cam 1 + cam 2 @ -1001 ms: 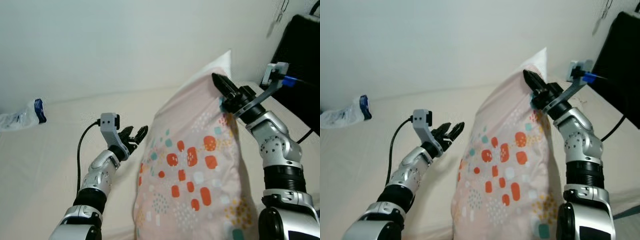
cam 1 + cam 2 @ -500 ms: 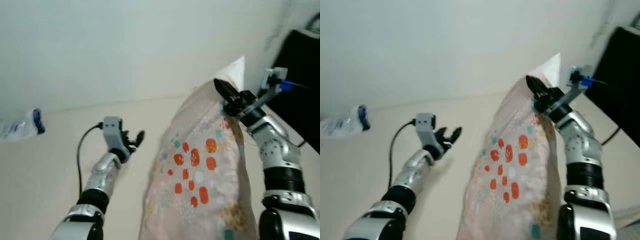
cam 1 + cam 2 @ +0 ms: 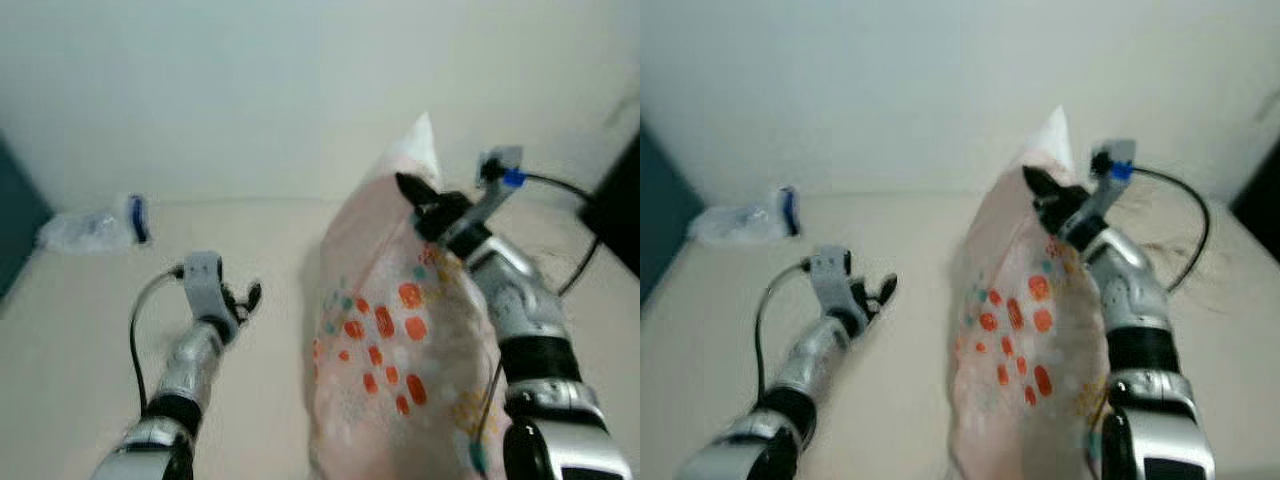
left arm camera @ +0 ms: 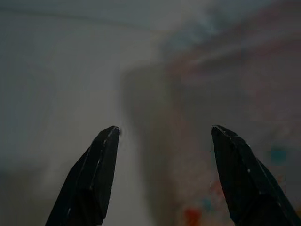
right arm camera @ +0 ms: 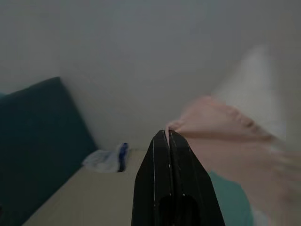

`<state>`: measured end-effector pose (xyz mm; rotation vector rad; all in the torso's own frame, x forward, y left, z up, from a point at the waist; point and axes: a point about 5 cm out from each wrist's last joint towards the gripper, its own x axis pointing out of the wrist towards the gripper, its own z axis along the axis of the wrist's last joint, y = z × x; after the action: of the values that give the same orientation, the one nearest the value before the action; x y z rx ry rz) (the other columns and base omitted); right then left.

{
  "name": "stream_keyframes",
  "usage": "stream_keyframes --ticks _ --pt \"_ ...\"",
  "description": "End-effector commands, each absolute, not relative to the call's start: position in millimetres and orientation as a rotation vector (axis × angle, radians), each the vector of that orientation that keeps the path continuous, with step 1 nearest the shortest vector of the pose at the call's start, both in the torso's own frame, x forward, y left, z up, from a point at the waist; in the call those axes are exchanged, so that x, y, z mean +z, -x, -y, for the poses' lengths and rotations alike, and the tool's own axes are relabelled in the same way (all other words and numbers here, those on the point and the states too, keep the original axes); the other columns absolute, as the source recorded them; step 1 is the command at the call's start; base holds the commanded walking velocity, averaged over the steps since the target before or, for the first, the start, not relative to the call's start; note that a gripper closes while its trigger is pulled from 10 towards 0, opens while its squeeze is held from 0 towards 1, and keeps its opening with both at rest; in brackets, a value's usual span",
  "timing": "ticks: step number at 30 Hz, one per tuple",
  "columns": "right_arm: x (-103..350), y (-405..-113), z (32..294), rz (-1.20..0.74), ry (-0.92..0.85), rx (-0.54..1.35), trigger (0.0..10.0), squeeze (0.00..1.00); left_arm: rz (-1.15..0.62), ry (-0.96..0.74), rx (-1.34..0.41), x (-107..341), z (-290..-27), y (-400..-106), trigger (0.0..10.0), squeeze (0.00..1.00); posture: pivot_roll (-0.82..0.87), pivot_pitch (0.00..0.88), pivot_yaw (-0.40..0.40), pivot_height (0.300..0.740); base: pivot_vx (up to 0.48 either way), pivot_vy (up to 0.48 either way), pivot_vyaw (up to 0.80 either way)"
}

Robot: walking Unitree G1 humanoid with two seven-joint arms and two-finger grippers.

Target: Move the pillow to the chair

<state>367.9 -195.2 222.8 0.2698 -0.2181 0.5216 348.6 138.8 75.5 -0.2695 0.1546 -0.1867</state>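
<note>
Clear plastic bag (image 3: 92, 228) by the wall at far left, left gripper (image 3: 243, 298) raised with fingers apart and empty, pale pillow (image 3: 385, 330) with orange dots held upright, right gripper (image 3: 412, 190) pinching its top edge, black chair (image 3: 622, 205) at far right.

the pillow (image 3: 400, 330) is motion-blurred, its bottom cut off.
</note>
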Motion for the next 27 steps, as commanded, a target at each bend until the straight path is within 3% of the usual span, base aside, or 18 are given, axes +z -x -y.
stream_keyframes --ticks 1,22,27 --pt "231.5 -366.5 201.1 0.274 -0.256 0.500 10.0 0.00 -0.164 0.264 -0.205 70.7 -131.8 -345.4 10.0 0.00 -0.03 0.000 -0.011 0.740 0.000 0.000 0.00" --pt "217.3 -364.2 197.3 0.258 -0.274 0.474 10.0 0.00 -0.208 0.184 -0.262 60.3 -117.4 -338.8 10.0 0.00 -0.04 0.000 0.005 0.740 0.000 0.000 0.00" --pt "214.6 -356.1 177.9 0.266 -0.235 0.601 10.0 0.00 -0.201 0.148 -0.283 60.3 -114.8 -338.0 10.0 0.00 -0.04 0.000 0.009 0.740 0.000 0.000 0.76"
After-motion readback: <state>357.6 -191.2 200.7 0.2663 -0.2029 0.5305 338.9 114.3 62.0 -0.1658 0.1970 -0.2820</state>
